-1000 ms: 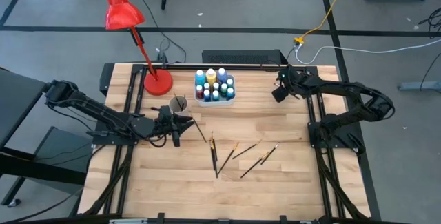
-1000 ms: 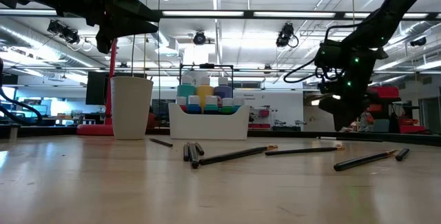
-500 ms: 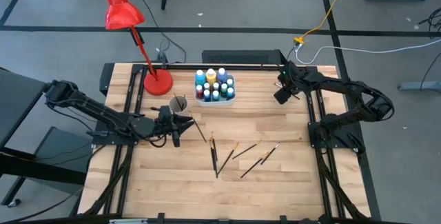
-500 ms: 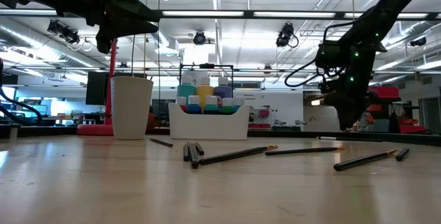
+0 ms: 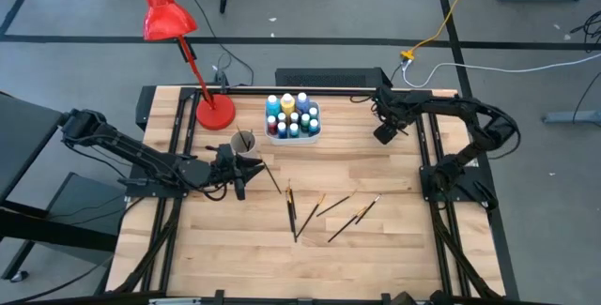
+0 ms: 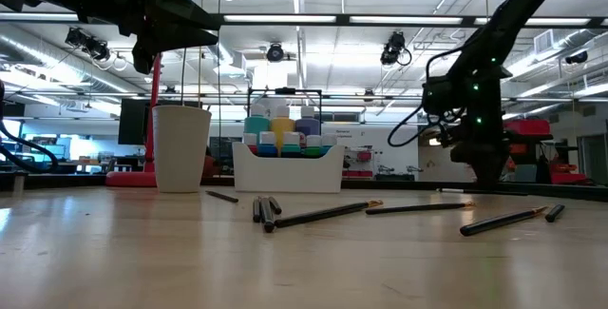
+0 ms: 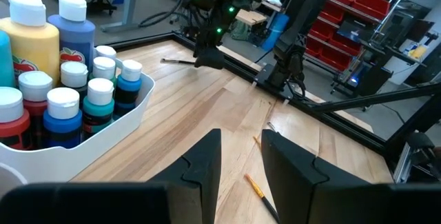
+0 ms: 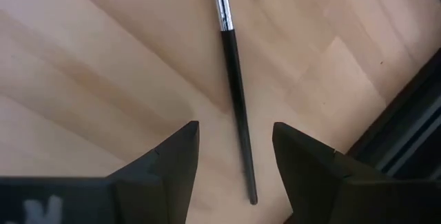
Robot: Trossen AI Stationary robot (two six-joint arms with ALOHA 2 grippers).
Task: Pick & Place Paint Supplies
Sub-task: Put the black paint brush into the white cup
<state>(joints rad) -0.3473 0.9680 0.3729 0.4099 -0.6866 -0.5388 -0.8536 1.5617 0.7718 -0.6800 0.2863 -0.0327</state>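
A black-handled paintbrush [image 8: 233,65] with a silver ferrule lies flat on the wood near the table's far right corner. My right gripper [image 8: 234,131] hangs over it, pointing down and open, one finger on each side of the handle without touching it; it also shows from above [image 5: 383,134]. Several more paintbrushes [image 5: 319,213] lie loose at mid-table. Paint bottles stand in a white caddy [image 5: 292,119] at the far middle, next to a white cup [image 5: 243,142]. My left gripper [image 7: 241,136] waits open above the table beside the cup [image 5: 252,166].
A red desk lamp stands on its round base [image 5: 214,110] at the far left. A black frame rail [image 8: 413,134] runs close beside the right gripper's brush. One brush [image 5: 269,179] lies just below the left gripper. Bare wood spreads along the near edge [image 5: 282,267].
My right gripper has tipped from a slant to point steeply down and has sunk a little toward the brush by the far right rail. The brushes, the caddy and the cup have stayed where they were.
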